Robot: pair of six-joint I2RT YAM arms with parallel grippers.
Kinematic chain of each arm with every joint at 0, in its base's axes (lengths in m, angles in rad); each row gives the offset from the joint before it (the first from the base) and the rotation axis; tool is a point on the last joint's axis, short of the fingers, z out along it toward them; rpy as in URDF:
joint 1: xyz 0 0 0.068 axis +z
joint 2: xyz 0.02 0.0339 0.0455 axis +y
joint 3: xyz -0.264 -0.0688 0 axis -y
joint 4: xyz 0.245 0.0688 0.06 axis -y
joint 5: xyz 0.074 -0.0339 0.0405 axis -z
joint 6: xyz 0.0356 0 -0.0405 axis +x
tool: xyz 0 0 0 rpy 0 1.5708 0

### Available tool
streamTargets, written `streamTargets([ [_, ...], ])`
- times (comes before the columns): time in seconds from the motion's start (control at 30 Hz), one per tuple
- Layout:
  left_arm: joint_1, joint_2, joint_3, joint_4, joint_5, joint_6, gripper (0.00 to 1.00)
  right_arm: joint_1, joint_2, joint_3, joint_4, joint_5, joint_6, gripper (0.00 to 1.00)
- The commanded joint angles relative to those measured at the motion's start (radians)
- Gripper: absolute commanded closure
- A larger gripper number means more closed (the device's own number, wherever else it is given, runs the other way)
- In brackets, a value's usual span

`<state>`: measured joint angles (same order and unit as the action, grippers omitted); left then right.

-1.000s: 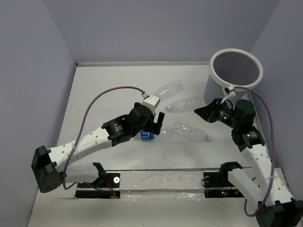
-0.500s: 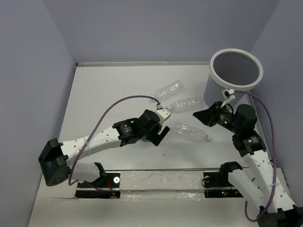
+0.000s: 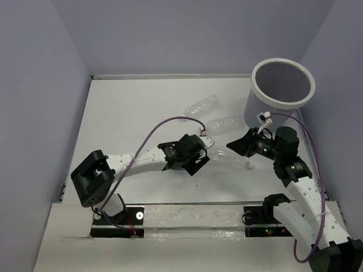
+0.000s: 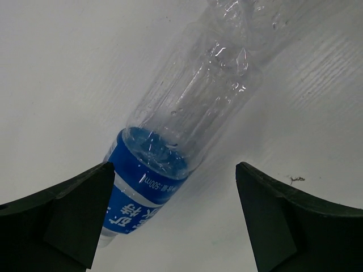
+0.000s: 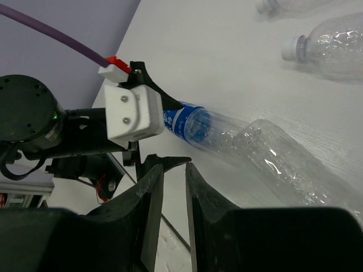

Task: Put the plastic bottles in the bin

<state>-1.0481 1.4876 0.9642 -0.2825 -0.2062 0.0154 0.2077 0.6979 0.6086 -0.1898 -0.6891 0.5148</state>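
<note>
A blue-labelled clear bottle (image 4: 170, 153) lies on the white table between the open fingers of my left gripper (image 4: 174, 167); the fingers are not touching it. In the top view my left gripper (image 3: 195, 160) hides most of this bottle. A plain clear bottle (image 3: 229, 161) lies against its far end. Two more clear bottles (image 3: 203, 106) (image 3: 224, 123) lie further back. The grey bin (image 3: 282, 85) with a white rim stands at the back right. My right gripper (image 3: 235, 144) hovers over the plain bottle, its fingers (image 5: 153, 187) almost together and empty.
Purple walls close in the table at the left, back and right. A transparent strip (image 3: 193, 218) runs along the near edge between the arm bases. The left arm's purple cable (image 3: 147, 139) arcs over the table's middle.
My left arm has reached right and lowered its open gripper over the blue-labelled bottle. My right gripper has moved left and down, away from the bin and toward the bottles.
</note>
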Motion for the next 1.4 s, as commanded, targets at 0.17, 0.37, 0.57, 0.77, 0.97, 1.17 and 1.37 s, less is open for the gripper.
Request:
streamTargets([
  [0.17,-0.006,0.171,0.097,-0.023,-0.081,0.055,0.01,0.013,0.008,-0.032,0.056,-0.023,-0.038,0.71],
  [0.37,-0.006,0.191,0.076,-0.021,-0.065,0.051,0.01,0.013,0.017,-0.027,0.021,0.052,-0.064,0.57],
  [0.57,-0.016,0.131,0.057,-0.049,-0.055,0.015,0.41,0.022,0.051,-0.03,-0.016,0.16,-0.091,0.35],
  [0.77,-0.073,0.01,0.044,-0.098,-0.099,-0.069,0.53,0.057,0.118,-0.021,-0.014,0.226,-0.11,0.17],
  [0.97,-0.105,-0.228,0.004,-0.089,-0.133,-0.156,0.53,0.148,0.221,0.008,-0.026,0.364,-0.144,0.14],
  [1.17,-0.104,-0.494,-0.044,-0.052,-0.194,-0.233,0.52,0.336,0.296,0.081,-0.149,0.733,-0.193,0.11],
  [1.37,-0.096,-0.636,-0.071,0.048,-0.28,-0.244,0.52,0.397,0.365,0.195,-0.256,0.816,-0.237,0.06],
])
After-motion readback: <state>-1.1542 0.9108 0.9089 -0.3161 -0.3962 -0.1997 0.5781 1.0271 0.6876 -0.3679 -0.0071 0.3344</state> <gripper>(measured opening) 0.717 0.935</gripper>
